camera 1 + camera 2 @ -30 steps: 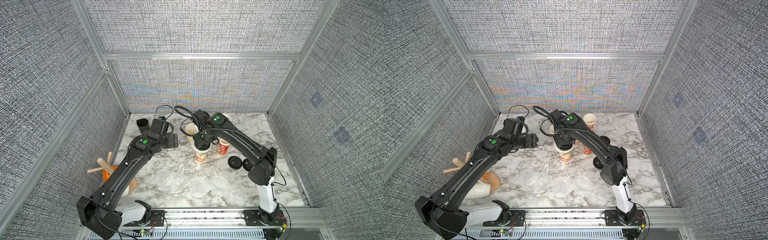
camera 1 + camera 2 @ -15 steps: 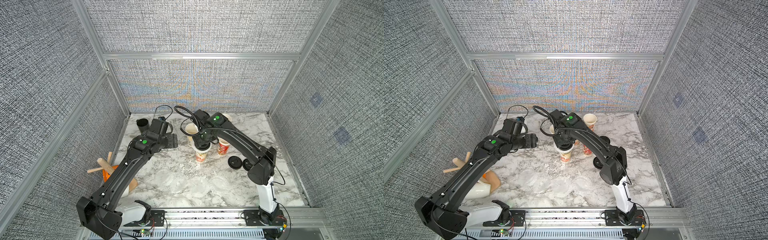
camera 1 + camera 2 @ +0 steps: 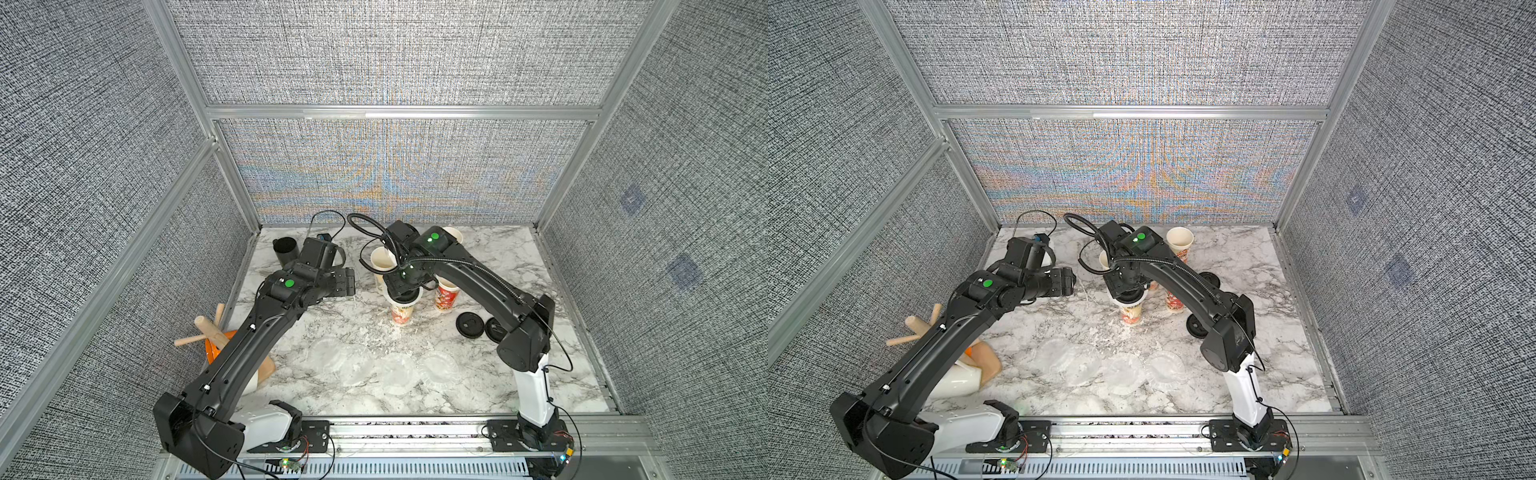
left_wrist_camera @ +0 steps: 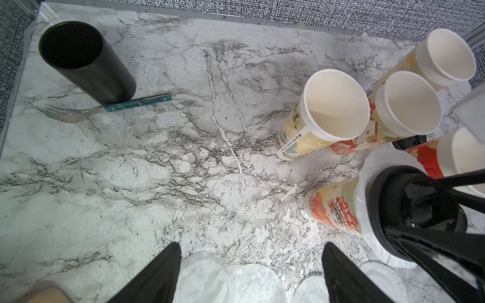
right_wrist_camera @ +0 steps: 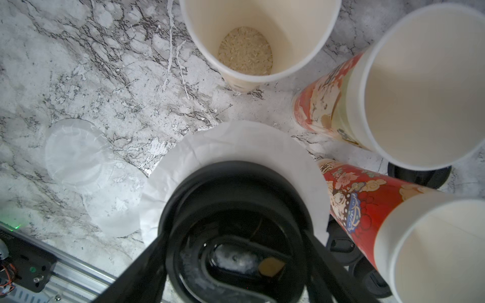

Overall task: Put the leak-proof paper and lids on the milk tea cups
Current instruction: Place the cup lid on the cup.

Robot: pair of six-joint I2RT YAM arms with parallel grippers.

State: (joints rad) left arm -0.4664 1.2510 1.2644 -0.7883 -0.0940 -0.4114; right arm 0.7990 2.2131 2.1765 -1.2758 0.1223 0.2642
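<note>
Five cups (image 4: 336, 112), one papered; four papers (image 3: 395, 374) on bench (image 3: 332, 324); left gripper (image 4: 252, 248) spread; right gripper (image 5: 235, 234) astride lid (image 5: 236, 183), grip unclear.

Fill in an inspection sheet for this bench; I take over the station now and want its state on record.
Surface: marble-look table, white flecks near the cups.
Job's things: five printed cups. Covered cup: paper sheet under a black lid. Four open, one with grains inside. Spare sheets lie flat nearer the arms' bases.
Clutter: black cup, fork, loose lids, wooden sticks.
Grippers: left gripper open, empty; right gripper straddles the black lid, grip unclear.
Cables: black hose runs along the right arm, loops at its wrist.
Surroundings: grey woven panels in a metal frame.
</note>
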